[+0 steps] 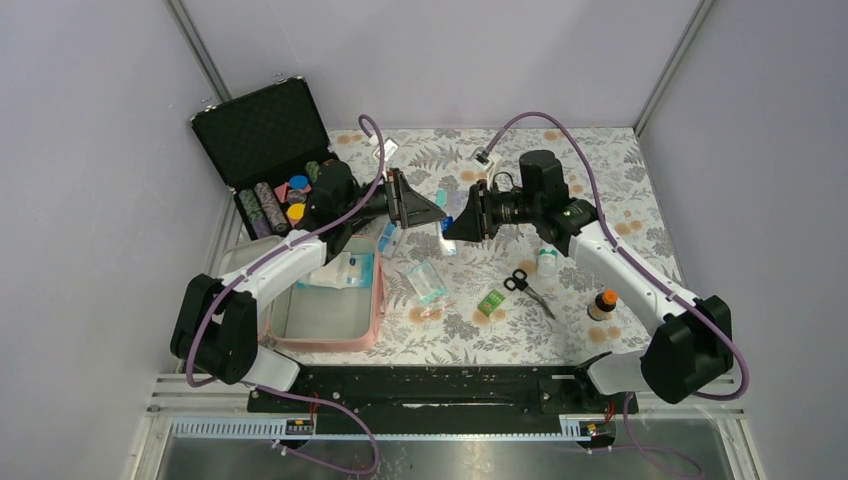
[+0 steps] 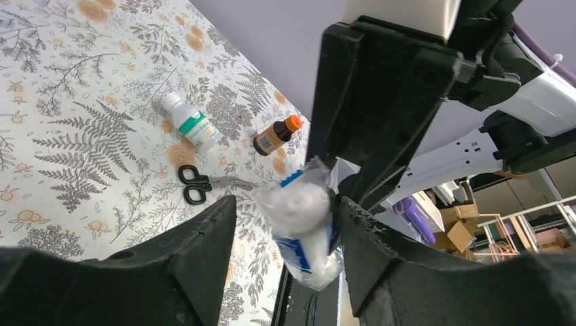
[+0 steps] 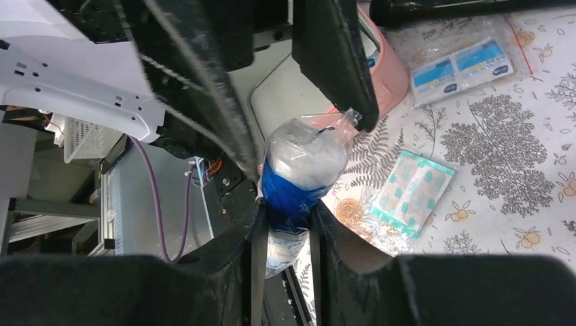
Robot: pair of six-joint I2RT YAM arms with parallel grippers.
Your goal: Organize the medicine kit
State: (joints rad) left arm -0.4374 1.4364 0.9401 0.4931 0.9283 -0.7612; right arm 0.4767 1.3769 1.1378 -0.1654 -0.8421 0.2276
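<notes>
The table (image 1: 600,160) holds the medicine kit (image 1: 378,300), black case (image 1: 262,125), scissors (image 1: 525,288), white bottle (image 1: 547,262), brown bottle (image 1: 603,303).

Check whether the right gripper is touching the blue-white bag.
Touching. The right wrist view shows the right gripper pinching the blue-white bag between its two fingers, with the plastic bulging above them.

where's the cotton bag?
Top view: cotton bag mid-air over table centre, pinched in the right gripper, left gripper open around its other end, right of and beyond the pink medicine kit.
</notes>
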